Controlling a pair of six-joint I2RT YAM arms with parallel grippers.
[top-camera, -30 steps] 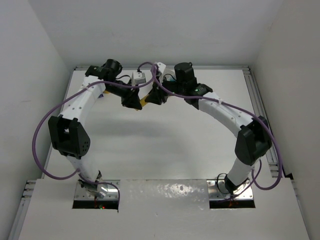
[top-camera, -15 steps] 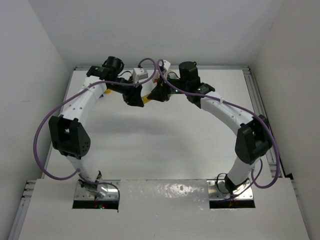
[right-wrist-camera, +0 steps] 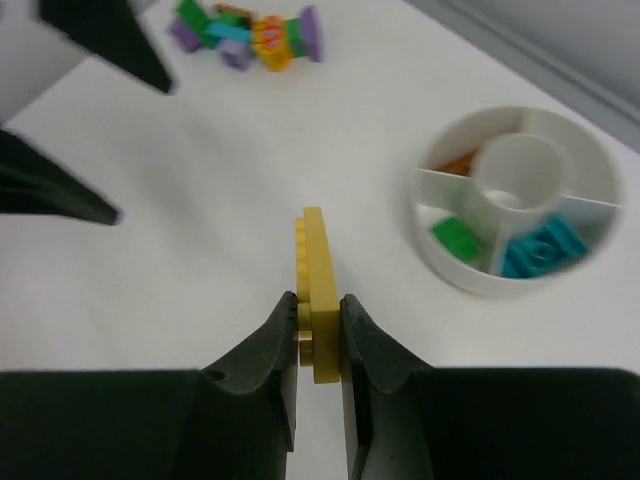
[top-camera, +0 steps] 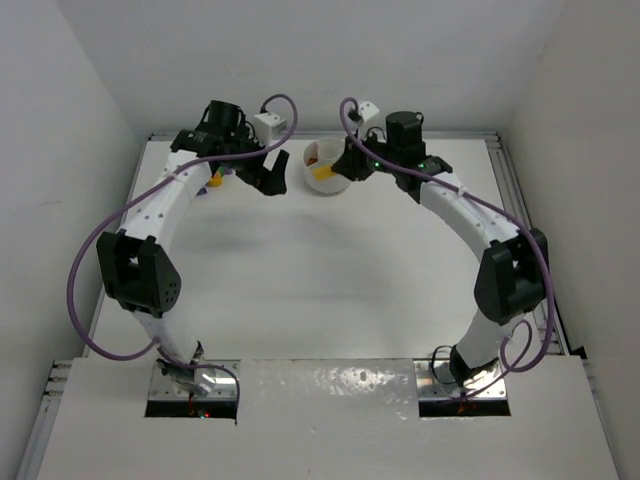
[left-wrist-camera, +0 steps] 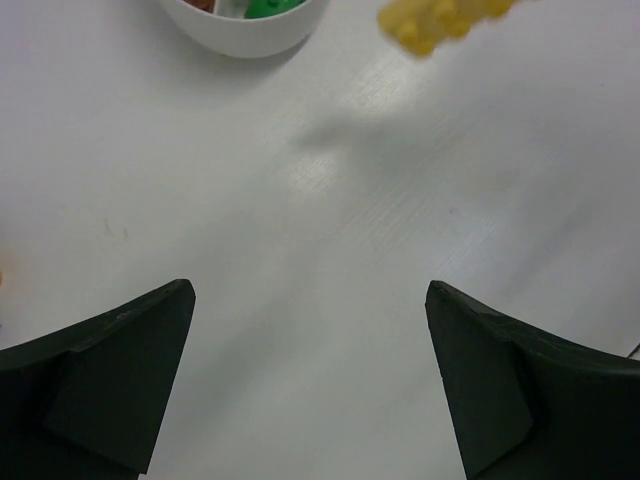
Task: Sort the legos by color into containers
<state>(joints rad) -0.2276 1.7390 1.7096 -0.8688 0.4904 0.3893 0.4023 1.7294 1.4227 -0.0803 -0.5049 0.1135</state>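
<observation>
Right pincer (right-wrist-camera: 318, 305): clenched on a yellow brick (right-wrist-camera: 314, 250), a long flat plate held on edge, studs facing left in the wrist view. The brick is clear of the bench (top-camera: 300, 260); the left wrist view shows its shadow on the surface below. From overhead it overlaps the near rim of the dish (right-wrist-camera: 500, 283). The right wrist view puts it just beside the dish, so I cannot tell whether it is over the rim.

Left pincer (left-wrist-camera: 308, 290): released, fingers spread wide, nothing between them, only bare bench beneath. It is left of the dish, apart from it.

Dish: round, white, with a hollow centre cup and wedge sections around it. A green brick (right-wrist-camera: 457, 240) lies in one wedge and a teal brick (right-wrist-camera: 545, 248) in the next. Something orange (right-wrist-camera: 460, 160) sits in a farther wedge, too blurred to make out.

Loose bricks (right-wrist-camera: 250, 40): a small cluster of purple, green, teal and orange on the bench, well apart from the dish on the left pincer's side.
</observation>
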